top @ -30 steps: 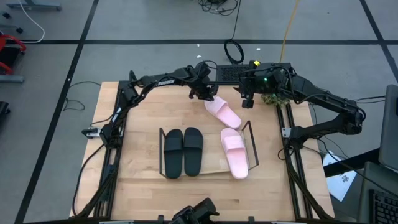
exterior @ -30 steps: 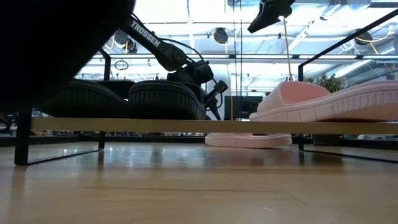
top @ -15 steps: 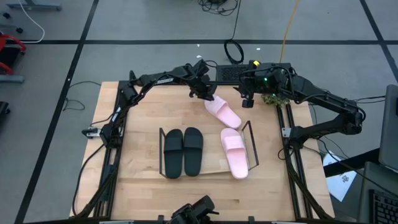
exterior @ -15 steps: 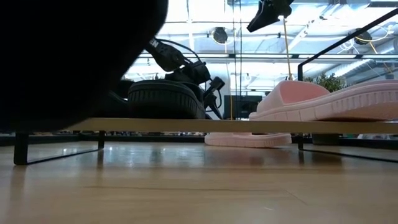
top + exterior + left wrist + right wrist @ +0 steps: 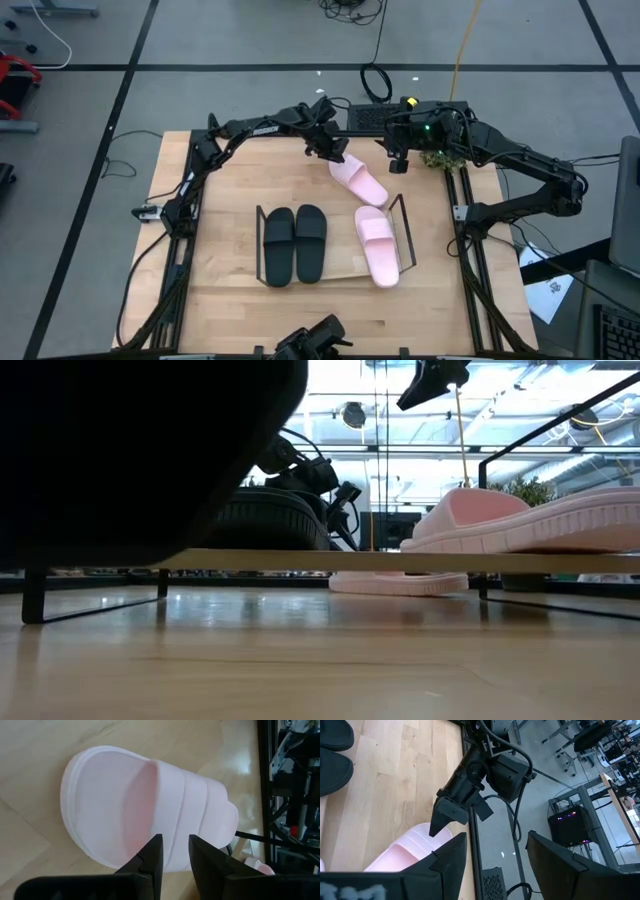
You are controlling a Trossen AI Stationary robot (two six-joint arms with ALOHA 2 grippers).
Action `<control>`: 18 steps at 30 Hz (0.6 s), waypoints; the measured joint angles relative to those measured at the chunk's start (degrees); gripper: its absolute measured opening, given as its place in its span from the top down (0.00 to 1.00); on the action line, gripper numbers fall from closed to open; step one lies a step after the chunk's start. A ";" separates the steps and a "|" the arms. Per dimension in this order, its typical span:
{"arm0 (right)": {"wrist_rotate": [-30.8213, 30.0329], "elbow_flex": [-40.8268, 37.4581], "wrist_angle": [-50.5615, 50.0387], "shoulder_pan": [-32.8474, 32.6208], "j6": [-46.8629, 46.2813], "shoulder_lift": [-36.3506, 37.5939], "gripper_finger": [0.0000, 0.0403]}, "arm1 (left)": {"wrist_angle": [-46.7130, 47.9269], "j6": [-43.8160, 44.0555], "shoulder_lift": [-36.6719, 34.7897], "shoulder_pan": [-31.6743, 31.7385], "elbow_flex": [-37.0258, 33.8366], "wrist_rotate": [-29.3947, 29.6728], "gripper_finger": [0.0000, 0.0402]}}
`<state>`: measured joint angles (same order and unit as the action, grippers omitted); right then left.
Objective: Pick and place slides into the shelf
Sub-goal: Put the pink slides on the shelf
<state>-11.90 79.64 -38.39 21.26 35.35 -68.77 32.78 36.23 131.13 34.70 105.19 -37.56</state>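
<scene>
In the overhead view we see the left arm reaching from the table's left edge across the upper middle of the frame, its left claw [image 5: 330, 150] tipped down just over the toe end of a loose pale pink slide sandal [image 5: 359, 181] that lies at an angle on the light wooden table [image 5: 225, 190], just above the shelf's right end. In the left wrist view the two dark fingers [image 5: 152, 856] stand a narrow gap apart above that sandal's edge, gripping nothing we can make out.

The right arm bends in from the right edge, and its right claw [image 5: 397, 160] hangs raised at upper centre-right, jaws wide apart and empty.

The low light tan shelf with thin dark wire end frames [image 5: 404, 225] sits at mid-frame, carrying the matte black pair of slides [image 5: 295, 243] on its left and a second pale pink slide [image 5: 377, 244] on its right.
</scene>
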 joint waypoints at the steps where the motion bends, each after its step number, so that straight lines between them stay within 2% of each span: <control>1: 0.00 0.00 0.00 0.00 -0.02 0.00 0.51 | -0.02 0.03 0.00 -0.04 0.00 0.15 0.78; 5: 0.00 0.00 0.00 0.00 -0.03 0.00 0.51 | -2.79 -0.01 0.00 -0.77 -0.09 4.78 0.78; 10: 0.00 0.00 -0.04 0.00 -0.11 0.00 0.51 | -7.44 0.94 0.00 -1.58 -0.07 6.89 0.78; 18: -0.02 0.00 -0.05 0.00 -0.13 0.00 0.51 | -12.63 0.46 0.02 -2.05 -0.07 6.26 0.78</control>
<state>-11.92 79.64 -38.44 21.26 35.22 -68.77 20.16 36.69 131.15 32.64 105.12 -31.29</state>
